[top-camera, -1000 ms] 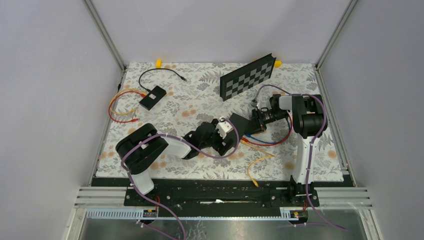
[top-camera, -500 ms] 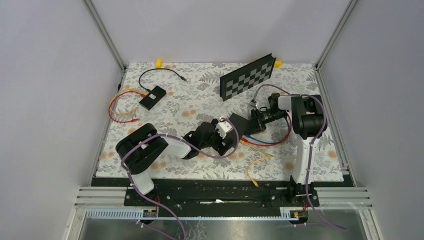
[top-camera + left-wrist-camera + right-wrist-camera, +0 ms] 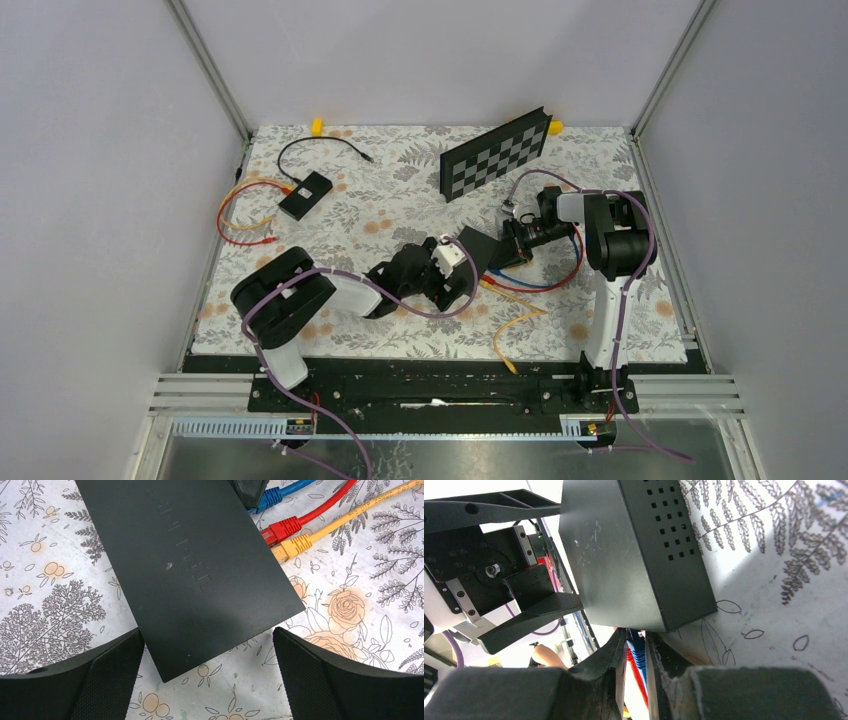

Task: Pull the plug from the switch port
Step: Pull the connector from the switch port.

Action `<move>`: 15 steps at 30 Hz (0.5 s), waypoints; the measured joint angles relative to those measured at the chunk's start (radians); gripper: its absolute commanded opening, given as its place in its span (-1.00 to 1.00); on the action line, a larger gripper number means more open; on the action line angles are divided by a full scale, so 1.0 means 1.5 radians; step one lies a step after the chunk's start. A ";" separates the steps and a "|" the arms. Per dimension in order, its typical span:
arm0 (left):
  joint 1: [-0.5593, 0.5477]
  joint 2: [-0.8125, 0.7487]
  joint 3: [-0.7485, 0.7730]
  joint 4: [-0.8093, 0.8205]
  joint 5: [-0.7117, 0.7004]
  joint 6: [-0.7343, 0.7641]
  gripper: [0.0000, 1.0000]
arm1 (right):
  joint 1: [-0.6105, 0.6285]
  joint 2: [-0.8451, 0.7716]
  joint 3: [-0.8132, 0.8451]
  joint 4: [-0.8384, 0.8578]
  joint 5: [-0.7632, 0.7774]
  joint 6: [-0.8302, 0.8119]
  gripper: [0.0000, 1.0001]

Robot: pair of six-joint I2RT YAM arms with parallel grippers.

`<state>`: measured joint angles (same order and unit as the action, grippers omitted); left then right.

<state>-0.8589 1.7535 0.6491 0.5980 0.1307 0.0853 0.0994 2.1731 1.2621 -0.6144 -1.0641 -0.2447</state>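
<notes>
while the flat black metal network switch (image 3: pixel 190 565) is lying near the middle of a white tablecloth (image 3: pixel 380 190) printed with grey ferns and orange roses, the right gripper (image 3: pixel 636 637) is pinching the blue plastic ethernet plug (image 3: pixel 272 497) at the box's port edge. its jaws are standing almost together, with the blue cable running out between them. how deep the plug is sitting in its port cannot be told. just beside it, a red plug (image 3: pixel 280 530) and a yellow plug (image 3: pixel 294 545) are sitting along the same edge of the switch, their cables trailing away over the cloth.

the left gripper (image 3: pixel 207 645) is standing wide open at the opposite end of the switch, one finger on either side of the box's corner, gripping nothing.

plain pale grey walls (image 3: pixel 430 60) are enclosing the table on three sides, with aluminium frame posts (image 3: pixel 210 70) rising at the far corners. a black-and-white checkered board (image 3: pixel 497 153) is lying at the far edge, a small black box (image 3: pixel 305 195) with black, red and yellow wires is resting at the far left, and a loose yellow cable (image 3: pixel 515 330) is curling near the front edge.
</notes>
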 measured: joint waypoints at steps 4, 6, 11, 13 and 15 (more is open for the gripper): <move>-0.001 -0.014 0.000 -0.003 -0.003 0.023 0.97 | 0.000 0.000 0.000 0.000 -0.002 -0.003 -0.93; -0.001 -0.031 -0.001 -0.005 -0.005 0.040 0.97 | 0.000 0.000 0.000 -0.001 -0.003 -0.007 -1.00; -0.001 -0.075 -0.001 -0.012 -0.005 0.087 0.97 | 0.001 0.001 0.003 -0.003 -0.006 -0.019 -1.00; -0.001 -0.091 -0.001 -0.021 0.005 0.106 0.97 | 0.001 0.001 0.003 -0.004 -0.007 -0.021 -1.00; -0.002 -0.098 0.007 -0.041 0.022 0.119 0.97 | 0.001 0.001 0.003 -0.004 -0.007 -0.024 -1.00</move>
<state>-0.8619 1.6066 0.6590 0.5365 0.1642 0.2630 0.1013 2.1738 1.2667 -0.6209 -1.0748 -0.2802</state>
